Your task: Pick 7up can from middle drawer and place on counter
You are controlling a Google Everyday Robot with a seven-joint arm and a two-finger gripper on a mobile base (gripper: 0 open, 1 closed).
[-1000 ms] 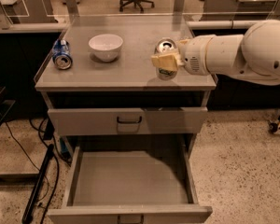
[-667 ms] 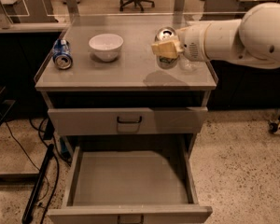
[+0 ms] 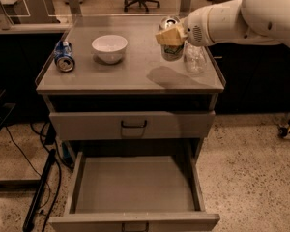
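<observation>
My gripper (image 3: 170, 34) reaches in from the right over the counter (image 3: 130, 71) and is shut on the 7up can (image 3: 170, 48). The can is upright, silver top showing, its green-printed body below my tan fingers (image 3: 168, 36). It is over the right rear part of the counter, its base well above the surface. The middle drawer (image 3: 134, 183) stands pulled open below, its flat floor bare.
A white bowl (image 3: 109, 48) sits at the counter's middle left. A blue can (image 3: 64, 56) lies on its side at the left edge. A clear glass object (image 3: 195, 58) stands just right of the 7up can. The upper drawer front (image 3: 133, 125) is closed.
My gripper has carried the 7up can up and back over the counter, away from its front edge toward the rear right. The bowl, blue can and drawer have not moved.
</observation>
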